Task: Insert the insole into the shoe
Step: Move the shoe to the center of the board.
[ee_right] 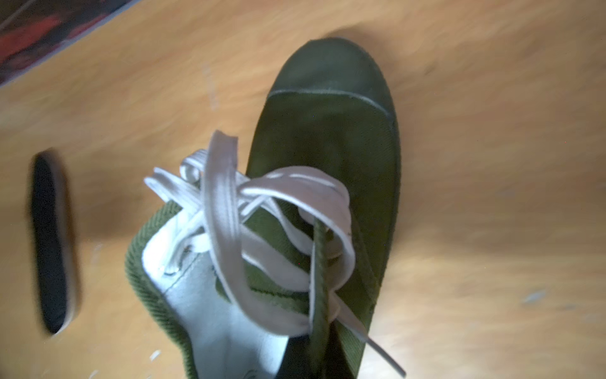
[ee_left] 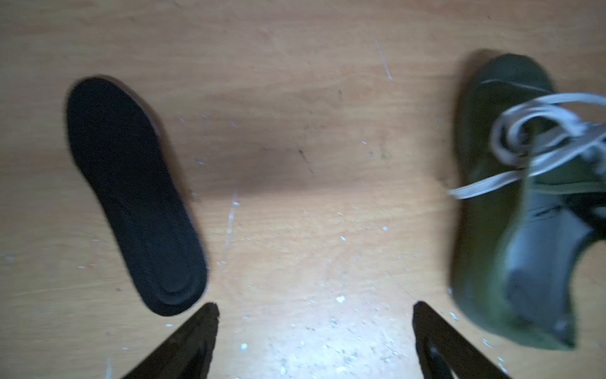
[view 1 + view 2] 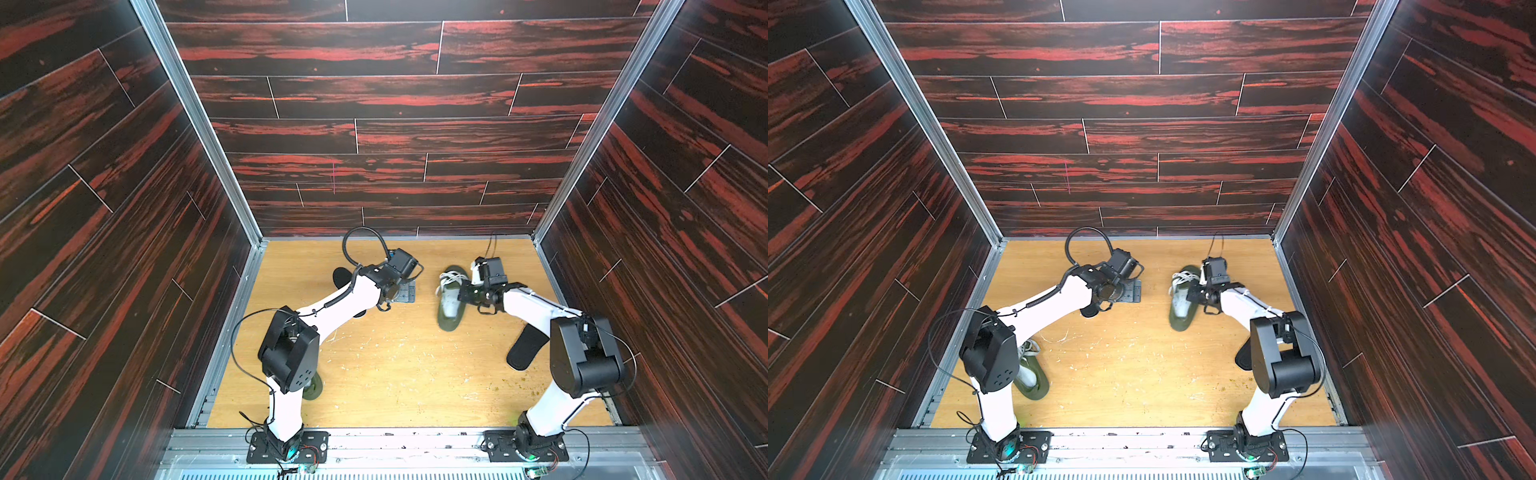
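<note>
Left pincer (image 2: 314,308) hung released over the worktop (image 3: 395,374), between the black insole (image 2: 131,197) and the green shoe (image 3: 449,309), touching neither. Right pincer (image 3: 462,293) was clenched on the shoe's opening edge, with the white laces (image 1: 223,213) loose. Insole lay flat on the worktop, apart from the shoe, partly under the left arm in both top views. Second insole (image 3: 525,347) lay by the right arm. Second shoe (image 3: 1030,374) sat near the left base.

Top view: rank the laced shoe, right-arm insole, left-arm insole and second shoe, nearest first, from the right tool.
1. Laced shoe: gripped by right tool.
2. Right-arm insole: beside that arm.
3. Left-arm insole: under left forearm.
4. Second shoe: by left base.
</note>
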